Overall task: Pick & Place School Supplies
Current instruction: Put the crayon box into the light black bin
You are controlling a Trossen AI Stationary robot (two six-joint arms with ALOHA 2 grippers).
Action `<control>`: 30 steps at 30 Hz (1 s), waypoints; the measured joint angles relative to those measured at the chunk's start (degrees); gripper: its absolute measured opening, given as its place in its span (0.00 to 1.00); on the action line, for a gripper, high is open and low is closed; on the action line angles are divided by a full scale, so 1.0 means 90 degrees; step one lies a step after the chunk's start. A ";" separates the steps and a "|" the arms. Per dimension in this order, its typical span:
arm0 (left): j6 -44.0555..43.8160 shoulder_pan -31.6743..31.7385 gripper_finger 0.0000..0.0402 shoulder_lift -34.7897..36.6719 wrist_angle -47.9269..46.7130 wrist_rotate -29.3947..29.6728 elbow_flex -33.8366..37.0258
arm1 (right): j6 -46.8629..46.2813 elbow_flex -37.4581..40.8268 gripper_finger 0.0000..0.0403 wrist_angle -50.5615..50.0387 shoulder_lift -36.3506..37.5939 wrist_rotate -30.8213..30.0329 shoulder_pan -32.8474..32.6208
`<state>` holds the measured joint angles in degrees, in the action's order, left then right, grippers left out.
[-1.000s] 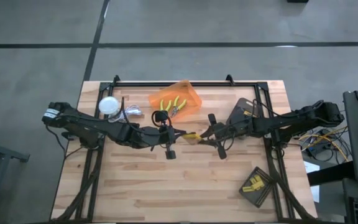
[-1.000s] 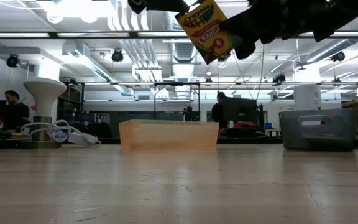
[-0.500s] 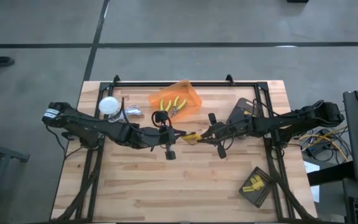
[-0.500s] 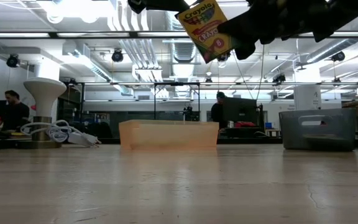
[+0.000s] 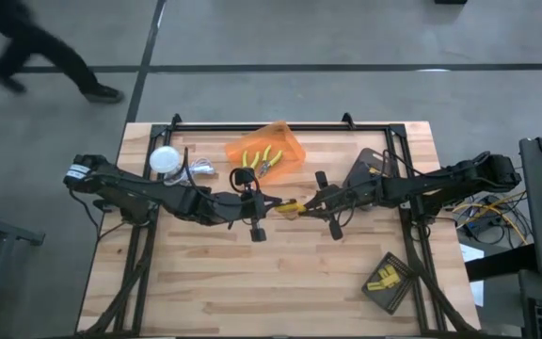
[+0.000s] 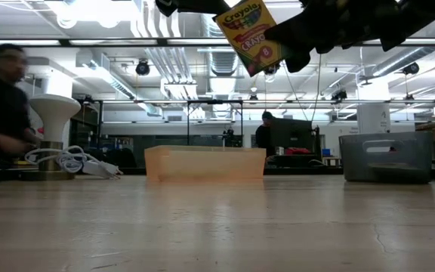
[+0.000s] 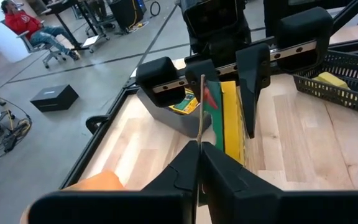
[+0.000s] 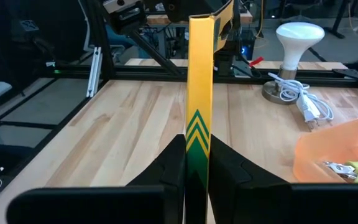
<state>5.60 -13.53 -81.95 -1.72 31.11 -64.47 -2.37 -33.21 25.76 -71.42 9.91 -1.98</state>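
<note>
Almost nothing on the tabletop (image 5: pixel 280 282) is moving since a moment ago: both arms and the crayon box (image 6: pixel 249 36) are staying in the same spot, up in the air. What is new is a person (image 5: pixel 36 52) walking past on the floor at the far side, also showing as a blur beside the white lamp (image 6: pixel 50 121) in the low view.

Both arms are meeting over the middle of the tabletop. The left pincer (image 5: pixel 273 204) is squeezing one edge of the crayon box, with its fingers (image 7: pixel 185 168) nearly together. The right pincer (image 5: pixel 307 205) is squeezing the other edge, and its fingers (image 8: pixel 173 165) are pressing on the thin yellow-and-green side. So both pincers are holding the same box at once, high above the wood, tilted a little.

Behind them, the orange bin (image 5: pixel 269 151) is sitting near the far edge. Two yellow-handled pliers (image 5: pixel 260 160) are lying inside it. The white lamp with its cable is standing to the left of the bin. A dark basket (image 5: pixel 376 169) is sitting under the right arm. A dark tray (image 5: pixel 390 280) is lying at the near right corner, with small yellow blocks (image 5: pixel 382 279) on it.
</note>
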 joint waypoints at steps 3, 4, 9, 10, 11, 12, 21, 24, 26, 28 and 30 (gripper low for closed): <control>-0.0021 0.0003 0.06 0.0000 -0.0001 0.0006 0.0000 | 0.0000 0.0000 0.09 -0.0002 0.0000 0.0000 0.0000; -0.0021 0.0003 0.07 0.0000 0.0000 0.0011 0.0000 | 0.0000 0.0000 0.09 -0.0002 0.0000 0.0002 0.0000; -0.0022 0.0003 0.12 0.0000 -0.0002 0.0024 0.0000 | 0.0002 0.0000 0.09 -0.0007 0.0000 0.0005 0.0000; -0.0023 0.0003 0.13 0.0000 -0.0002 0.0023 0.0000 | 0.0002 0.0000 0.09 -0.0007 0.0000 0.0007 0.0000; -0.0024 0.0003 0.14 0.0000 -0.0002 0.0014 0.0000 | 0.0002 0.0000 0.09 -0.0007 0.0000 0.0010 -0.0002; -0.0026 0.0003 0.15 0.0000 -0.0002 -0.0010 0.0000 | 0.0003 0.0000 0.09 -0.0010 0.0000 0.0020 -0.0002; -0.0029 0.0003 0.26 0.0000 -0.0002 -0.0023 0.0000 | 0.0005 0.0000 0.09 -0.0013 0.0000 0.0024 -0.0002; -0.0029 0.0003 0.29 0.0000 -0.0003 -0.0025 0.0000 | 0.0005 0.0000 0.09 -0.0013 0.0000 0.0024 -0.0002; -0.0031 0.0003 0.32 0.0000 -0.0005 -0.0029 0.0000 | 0.0005 0.0000 0.09 -0.0014 0.0000 0.0024 -0.0002; -0.0033 0.0003 0.34 0.0000 -0.0005 -0.0029 0.0000 | 0.0005 0.0000 0.09 -0.0013 0.0000 0.0023 -0.0002; -0.0032 0.0003 0.36 0.0000 -0.0005 -0.0029 0.0000 | 0.0005 0.0000 0.09 -0.0012 0.0000 0.0024 -0.0002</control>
<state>5.31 -13.50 -81.95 -1.76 30.85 -64.47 -2.33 -33.21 25.65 -71.42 10.13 -2.00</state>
